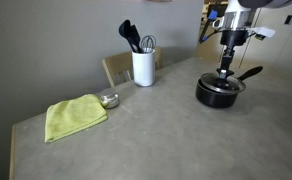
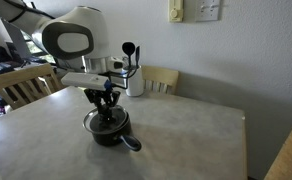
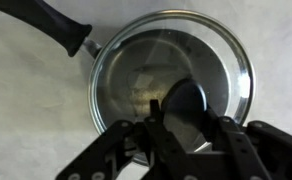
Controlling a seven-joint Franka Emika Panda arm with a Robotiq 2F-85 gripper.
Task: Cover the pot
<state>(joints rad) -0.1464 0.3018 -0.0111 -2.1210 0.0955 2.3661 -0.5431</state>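
Looking down through the wrist view, you see the lid (image 3: 171, 60), clear glass with a metal rim, lying askew on the pot (image 1: 218, 95) and matching its width. The black handle (image 3: 46, 20) runs out to the upper left corner of that view. The black knob (image 3: 186, 105) sits at the lid's centre, and your gripper (image 3: 188, 125) comes in from the bottom edge directly over it. The fingers (image 3: 136, 140) stand narrowly apart, one on each side of the knob and close against it. You cannot tell from these views whether they press on it.

In both exterior views the gripper (image 1: 225, 72) hangs vertically over the pot (image 2: 108, 132), fingertips down at the lid. The pot stands on the grey table (image 1: 156, 130), near one edge, with its handle (image 2: 132, 144) pointing away from the arm's base.

Well apart from the pot, a white holder (image 1: 143, 67) with dark utensils stands at the table's back edge. A small metal bowl (image 1: 109, 100) sits just beside a folded green cloth (image 1: 74, 117). A wooden chair (image 2: 162, 78) stands behind the table by the wall.
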